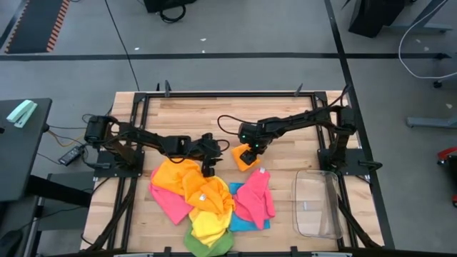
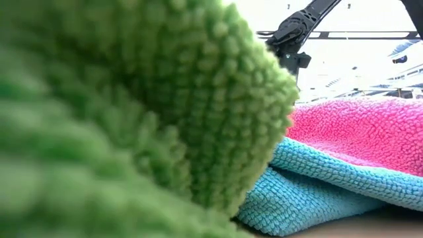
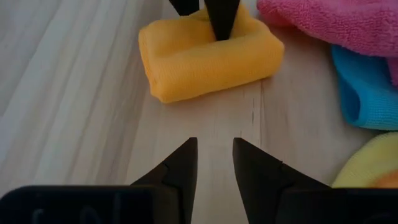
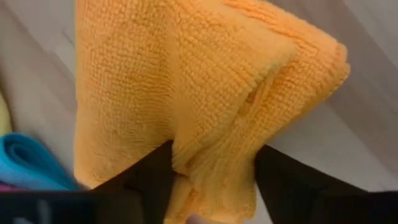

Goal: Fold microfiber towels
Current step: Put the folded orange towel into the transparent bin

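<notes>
Two arms are over the table (image 1: 164, 107), read here from left to right. The left gripper (image 1: 208, 170) hovers at the upper edge of the loose pile; in its wrist view its fingers (image 3: 180, 171) stand a little apart over bare wood with nothing between them.

Loose pile, front centre: an orange towel (image 1: 178, 177) on the left, a pink towel (image 1: 168, 202) under it, a yellow towel (image 1: 211, 218) in the middle, a green towel (image 1: 207, 245) at the front edge, a blue towel (image 1: 246, 221), and a second pink towel (image 1: 255, 196) on the right. All are crumpled and overlapping.

Just beyond the pile toward the back sits a folded orange towel (image 1: 248, 158), a compact block in the left wrist view (image 3: 208, 53). The right gripper (image 1: 250, 151) is down on it. Its wrist view shows orange cloth bunched between the fingers (image 4: 149, 171), but it does not yet have a pinch of that towel, with the jaws still closing around the thick fold.

A clear bin (image 1: 318, 203) stands at the far right, apart from the pile.

Handling, judged: the cloths are light, soft and limp with a nubby, clingy pile, and neighbours may drag along. Take the next one by a free corner or hem. The folded block may spring open if lifted by one layer, so grip across all layers.
</notes>
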Available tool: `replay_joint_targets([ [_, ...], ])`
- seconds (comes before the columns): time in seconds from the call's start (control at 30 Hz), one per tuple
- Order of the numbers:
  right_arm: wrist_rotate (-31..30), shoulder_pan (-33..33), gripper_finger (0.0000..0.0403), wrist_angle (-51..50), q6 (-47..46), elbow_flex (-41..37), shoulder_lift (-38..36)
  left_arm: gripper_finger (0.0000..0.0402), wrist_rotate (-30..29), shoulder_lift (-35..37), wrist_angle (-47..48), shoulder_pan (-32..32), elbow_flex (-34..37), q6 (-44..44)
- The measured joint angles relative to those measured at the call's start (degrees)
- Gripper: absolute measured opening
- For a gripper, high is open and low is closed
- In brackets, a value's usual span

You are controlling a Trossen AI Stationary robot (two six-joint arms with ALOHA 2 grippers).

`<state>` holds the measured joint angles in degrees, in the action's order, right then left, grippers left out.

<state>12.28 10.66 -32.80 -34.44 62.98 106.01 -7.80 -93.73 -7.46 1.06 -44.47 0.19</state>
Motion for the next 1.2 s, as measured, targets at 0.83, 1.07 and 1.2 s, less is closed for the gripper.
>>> replay_joint_targets([
  [0.83,-0.83,-1.16,0.0021,-3.95,1.88,-0.44,-12.87,0.0107,-5.31,-0.87,3.28,10.82,1.77,-4.50],
  [1.07,6.66,-6.52,0.0021,-5.30,-6.34,-0.38,-21.11,0.0107,-6.18,-0.87,3.04,10.78,1.75,-4.53],
  [1.2,10.84,-12.93,0.0034,-6.39,-11.16,-0.33,-24.50,0.0107,-6.18,-0.87,2.85,10.78,1.75,-4.52],
])
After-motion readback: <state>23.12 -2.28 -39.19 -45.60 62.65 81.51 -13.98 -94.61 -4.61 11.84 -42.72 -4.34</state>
